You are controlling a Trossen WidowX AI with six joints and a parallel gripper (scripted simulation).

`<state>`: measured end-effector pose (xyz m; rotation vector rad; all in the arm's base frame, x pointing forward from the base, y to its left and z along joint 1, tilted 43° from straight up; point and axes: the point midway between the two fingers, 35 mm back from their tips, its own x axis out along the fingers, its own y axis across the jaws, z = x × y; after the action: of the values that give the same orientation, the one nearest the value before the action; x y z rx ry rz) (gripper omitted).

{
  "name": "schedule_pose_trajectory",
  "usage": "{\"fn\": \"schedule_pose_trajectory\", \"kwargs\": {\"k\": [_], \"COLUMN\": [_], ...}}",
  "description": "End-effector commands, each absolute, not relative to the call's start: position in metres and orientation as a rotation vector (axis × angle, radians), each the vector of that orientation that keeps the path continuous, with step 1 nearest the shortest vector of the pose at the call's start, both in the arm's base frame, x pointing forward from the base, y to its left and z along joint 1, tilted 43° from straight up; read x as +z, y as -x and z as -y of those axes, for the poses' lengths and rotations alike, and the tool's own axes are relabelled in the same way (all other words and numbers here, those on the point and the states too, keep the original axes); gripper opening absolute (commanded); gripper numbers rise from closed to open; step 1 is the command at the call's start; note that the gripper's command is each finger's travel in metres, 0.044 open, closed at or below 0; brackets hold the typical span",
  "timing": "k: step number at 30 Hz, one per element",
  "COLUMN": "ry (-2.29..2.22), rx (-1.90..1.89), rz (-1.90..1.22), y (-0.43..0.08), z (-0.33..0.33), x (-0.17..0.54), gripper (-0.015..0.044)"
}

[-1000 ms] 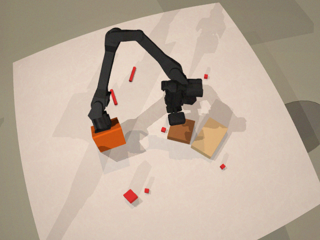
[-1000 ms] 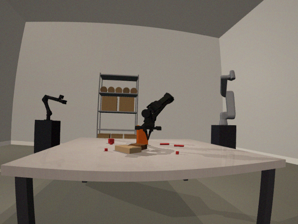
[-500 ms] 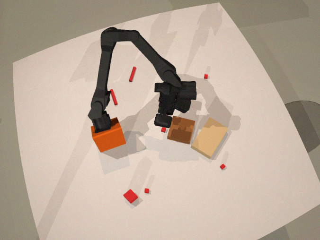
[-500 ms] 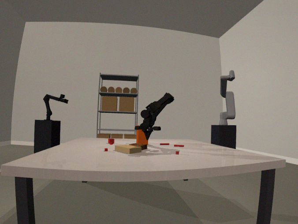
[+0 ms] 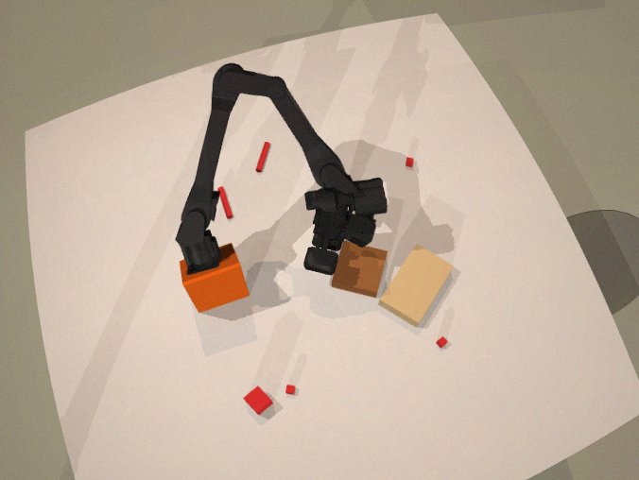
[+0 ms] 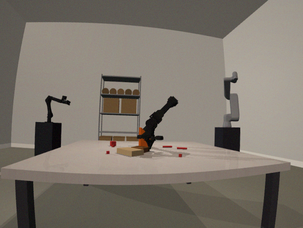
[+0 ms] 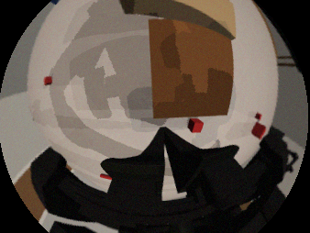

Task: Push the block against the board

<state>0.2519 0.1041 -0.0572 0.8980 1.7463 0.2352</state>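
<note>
The brown square block (image 5: 364, 268) (image 6: 145, 148) (image 7: 193, 69) lies flat on the table. The tan board (image 5: 418, 283) (image 6: 127, 151) (image 7: 222, 14) lies flat to its right in the top view. Their facing sides stand at an angle, with a wedge-shaped gap that narrows to the block's lower right corner, near the board's left corner. I cannot tell whether those corners touch. My gripper (image 5: 331, 243) (image 6: 149, 147) (image 7: 162, 129) is shut and empty, low beside the block's upper left corner, on the side away from the board. Whether the fingertips touch the block is not clear.
An orange box (image 5: 216, 288) (image 6: 142, 139) stands at the arm's base. A small red cube (image 7: 195, 125) is near the block and my fingertips. Two red bars (image 5: 263, 157) (image 5: 225, 202) lie behind the hand. A larger red cube (image 5: 257, 400) and other small red cubes are farther out.
</note>
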Motion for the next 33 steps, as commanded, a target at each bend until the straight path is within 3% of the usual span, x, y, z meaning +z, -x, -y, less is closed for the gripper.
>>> {"fn": "schedule_pose_trajectory", "kwargs": {"k": [1, 33], "ry": [-0.911, -0.909], "rx": [0.23, 0.229], "rz": [-1.755, -1.752], "y": [-0.25, -0.283], "z": [-0.106, -0.097], "x": [-0.061, -0.073], "gripper": [0.0, 0.0]}}
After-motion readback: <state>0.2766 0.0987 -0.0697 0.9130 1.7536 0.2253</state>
